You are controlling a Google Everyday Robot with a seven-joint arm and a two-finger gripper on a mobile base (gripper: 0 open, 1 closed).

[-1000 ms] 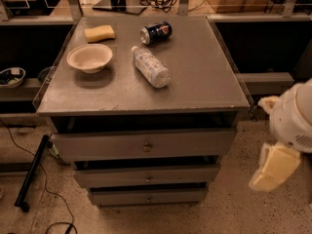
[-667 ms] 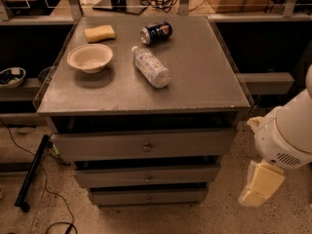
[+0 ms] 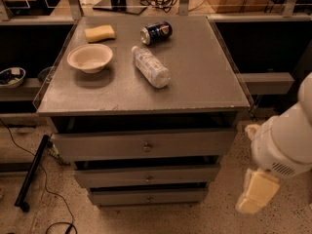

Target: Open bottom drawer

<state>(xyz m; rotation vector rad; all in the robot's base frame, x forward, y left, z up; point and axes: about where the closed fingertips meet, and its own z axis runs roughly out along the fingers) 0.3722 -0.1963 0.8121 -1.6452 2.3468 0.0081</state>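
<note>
The bottom drawer (image 3: 126,197) is the narrowest grey front at the foot of the cabinet, with a small round knob (image 3: 147,198) in its middle. It sits shut under the mid-width drawer (image 3: 112,176) and the wide top drawer (image 3: 97,145). My gripper (image 3: 256,193) hangs from the white arm (image 3: 282,140) at the lower right. It is to the right of the cabinet at about the bottom drawer's height, apart from it and holding nothing that I can see.
On the cabinet top (image 3: 204,82) lie a white bowl (image 3: 90,57), a yellow sponge (image 3: 100,33), a tipped soda can (image 3: 156,32) and a plastic bottle (image 3: 151,66). A black pole (image 3: 31,172) and cables lie on the floor at the left. Shelves flank the cabinet.
My arm and gripper have moved down and to the left, closer to the cabinet's right side. The drawers and the things on top have not moved.
</note>
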